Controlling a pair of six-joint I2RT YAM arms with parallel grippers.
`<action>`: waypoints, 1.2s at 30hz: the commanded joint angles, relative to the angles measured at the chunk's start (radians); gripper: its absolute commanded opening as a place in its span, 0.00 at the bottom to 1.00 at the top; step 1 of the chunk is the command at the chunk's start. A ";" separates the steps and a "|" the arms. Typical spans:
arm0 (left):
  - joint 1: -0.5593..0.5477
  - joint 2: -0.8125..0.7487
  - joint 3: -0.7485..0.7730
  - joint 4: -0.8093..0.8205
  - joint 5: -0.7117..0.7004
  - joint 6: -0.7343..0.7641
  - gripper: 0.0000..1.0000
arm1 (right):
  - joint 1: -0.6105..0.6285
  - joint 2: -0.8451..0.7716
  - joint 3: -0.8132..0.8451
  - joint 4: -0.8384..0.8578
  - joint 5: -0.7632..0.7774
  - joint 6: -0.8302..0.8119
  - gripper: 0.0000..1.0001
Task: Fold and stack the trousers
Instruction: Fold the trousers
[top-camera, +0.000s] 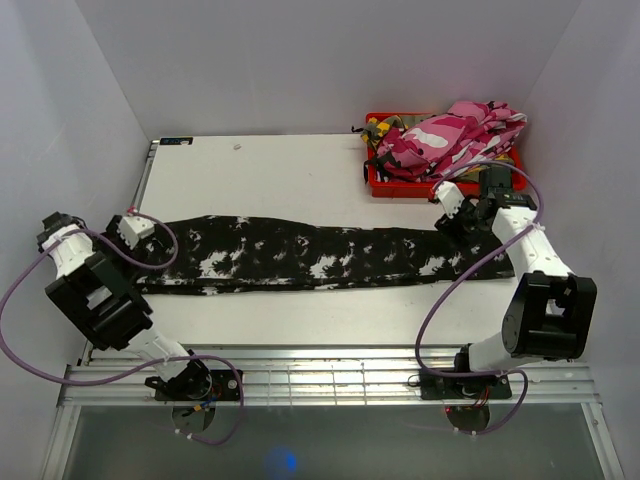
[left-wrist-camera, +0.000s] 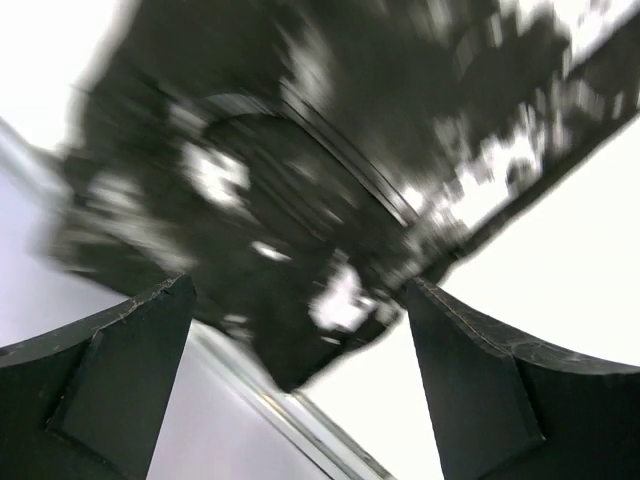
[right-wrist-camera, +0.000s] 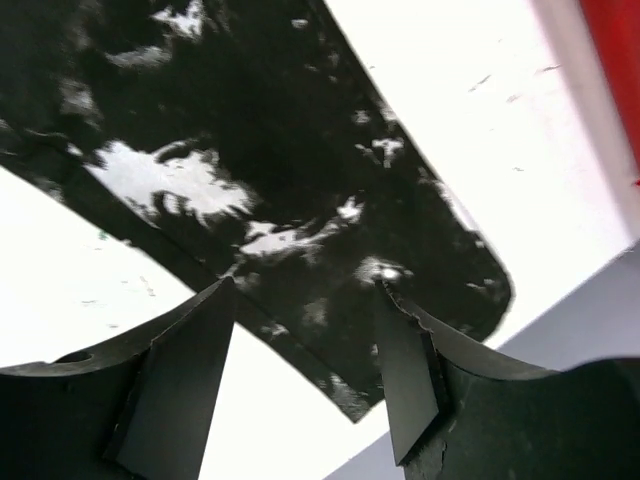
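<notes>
The black trousers with white splotches (top-camera: 310, 254) lie stretched flat in a long strip across the white table (top-camera: 250, 175), folded lengthwise. My left gripper (top-camera: 137, 245) hovers open over their left end (left-wrist-camera: 300, 190), near the table's left edge, holding nothing. My right gripper (top-camera: 462, 222) hovers open over their right end (right-wrist-camera: 300, 190), its fingers (right-wrist-camera: 185, 350) well above the cloth. Pink-white camouflage trousers (top-camera: 455, 135) are heaped on a red bin (top-camera: 395, 185) at the back right.
The red bin stands close behind my right gripper. A bit of green-yellow cloth (top-camera: 385, 128) shows in it. Grey walls enclose the table on the left, back and right. A metal rail (top-camera: 330, 375) runs along the near edge.
</notes>
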 joint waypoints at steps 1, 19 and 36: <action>0.001 -0.079 0.126 -0.061 0.252 -0.105 0.98 | 0.002 0.021 0.025 -0.054 -0.090 0.114 0.62; -0.125 -0.027 -0.287 0.299 -0.023 -0.633 0.80 | -0.092 0.302 -0.178 0.170 0.171 0.134 0.55; -0.128 -0.423 0.001 0.207 0.288 -0.760 0.98 | -0.090 -0.052 0.190 -0.149 -0.213 0.019 0.90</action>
